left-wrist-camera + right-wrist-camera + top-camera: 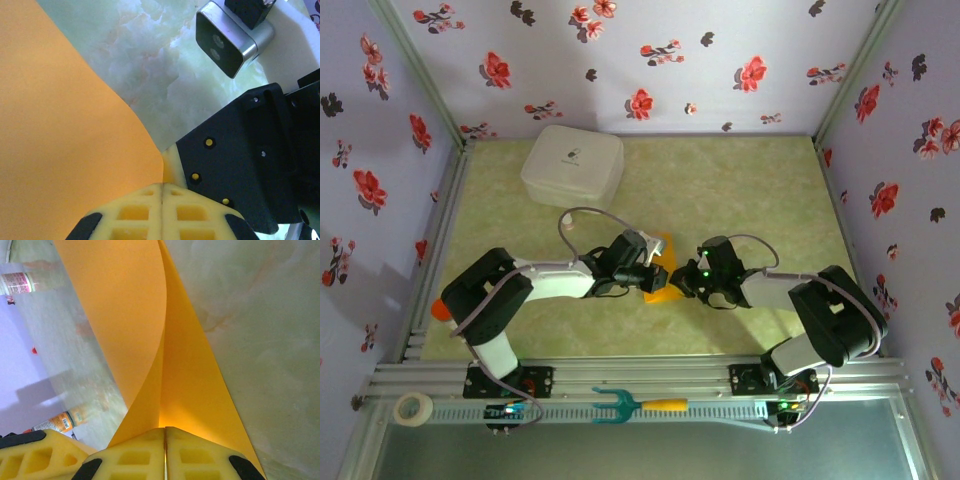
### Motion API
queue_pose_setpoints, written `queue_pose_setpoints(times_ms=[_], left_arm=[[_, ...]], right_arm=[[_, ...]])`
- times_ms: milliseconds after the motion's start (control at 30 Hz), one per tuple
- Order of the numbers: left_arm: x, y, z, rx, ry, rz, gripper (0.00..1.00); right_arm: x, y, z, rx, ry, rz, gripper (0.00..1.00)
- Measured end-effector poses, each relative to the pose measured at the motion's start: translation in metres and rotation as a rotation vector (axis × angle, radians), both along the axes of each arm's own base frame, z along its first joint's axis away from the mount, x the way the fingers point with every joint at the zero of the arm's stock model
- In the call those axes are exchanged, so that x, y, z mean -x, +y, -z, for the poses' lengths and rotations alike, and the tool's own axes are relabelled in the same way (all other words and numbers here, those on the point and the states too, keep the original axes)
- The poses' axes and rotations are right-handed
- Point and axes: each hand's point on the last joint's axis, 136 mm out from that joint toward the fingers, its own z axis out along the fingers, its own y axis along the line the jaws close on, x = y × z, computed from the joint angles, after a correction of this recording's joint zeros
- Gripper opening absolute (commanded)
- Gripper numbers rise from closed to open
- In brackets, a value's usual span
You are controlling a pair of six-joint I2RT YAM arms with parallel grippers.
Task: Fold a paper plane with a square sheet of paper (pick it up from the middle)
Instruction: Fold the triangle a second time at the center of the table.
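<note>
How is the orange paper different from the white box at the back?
The orange paper is thin and curled into a fold; the white box is chunky and lidded. The paper is pinched by the left gripper and right gripper, both shut; the box sits alone, untouched. The paper is in the middle; the box is farther back. Both share the green marbled table.

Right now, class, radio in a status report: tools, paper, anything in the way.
Left tool shut on orange paper. Right tool shut on same sheet, curled over. White box far back, apart.
</note>
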Motion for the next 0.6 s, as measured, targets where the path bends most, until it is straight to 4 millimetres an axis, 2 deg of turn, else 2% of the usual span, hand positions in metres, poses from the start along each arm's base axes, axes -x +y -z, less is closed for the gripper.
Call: queue_pose_setpoints(times_ms=[133, 267, 600], left_arm=[[-0.001, 0.002, 0.002, -0.004, 0.003, -0.004, 0.01], [-0.003, 0.004, 0.002, -0.005, 0.003, -0.009, 0.01], [-0.02, 0.019, 0.012, -0.02, 0.02, -0.049, 0.01]], right_arm=[[0.001, -0.002, 0.004, 0.013, 0.008, -0.002, 0.1], [0.009, -0.01, 0.018, 0.079, 0.039, -0.014, 0.07], [0.006, -0.02, 0.019, 0.201, 0.001, -0.078, 0.08]])
